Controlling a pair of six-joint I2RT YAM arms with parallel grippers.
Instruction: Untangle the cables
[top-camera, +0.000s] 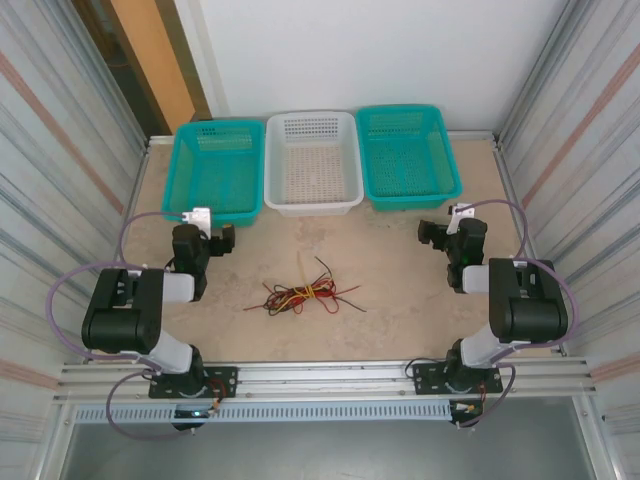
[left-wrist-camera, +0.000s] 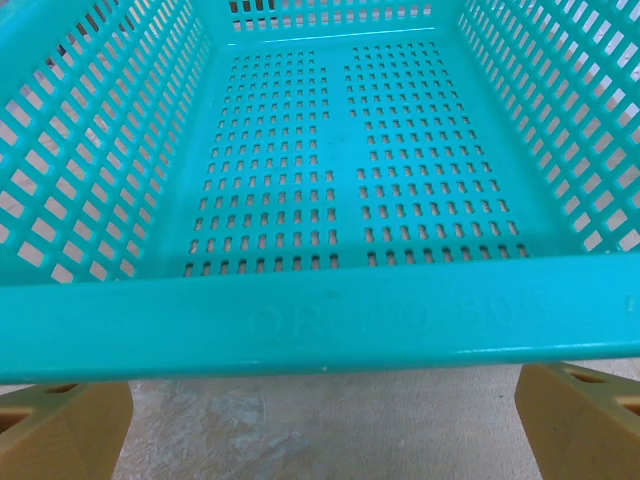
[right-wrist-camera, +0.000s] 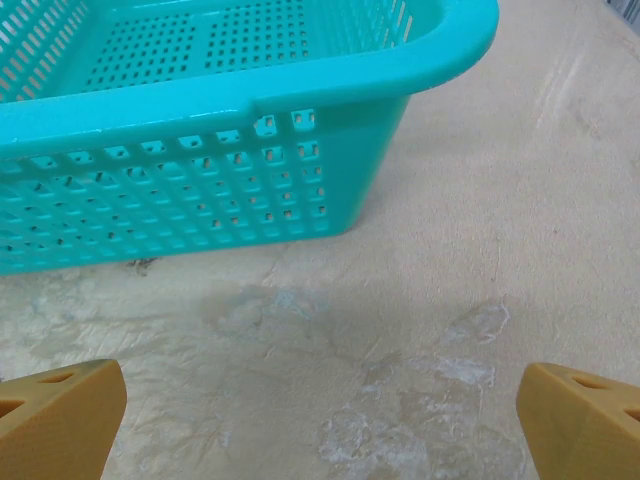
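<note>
Desk (top-camera: 390, 300): pale, marbled top. All places are taken from the white basket (top-camera: 313, 165), which stands at the far side.

Left teal basket (top-camera: 215, 170): just beside the white basket on its left. Right teal basket (top-camera: 408, 155): just beside it on its right. The three stand in one row.

My left hand (top-camera: 220, 243): nearer to me than the white basket and off to its left, just short of the left teal basket's near rim (left-wrist-camera: 320, 320). Tan fingers (left-wrist-camera: 60, 430) are spread wide with bare desk between them. Released.

My right hand (top-camera: 437, 232): nearer than the white basket and off to its right, by the right teal basket's near corner (right-wrist-camera: 300, 170). Fingers (right-wrist-camera: 60, 420) are wide apart over bare desk. Released.

Cables (top-camera: 305, 295): thin red, black and yellow wires in one tangled clump. They lie flat on the desk, well in front of the white basket on my side. They are apart from both hands and nearer to me than either.
</note>
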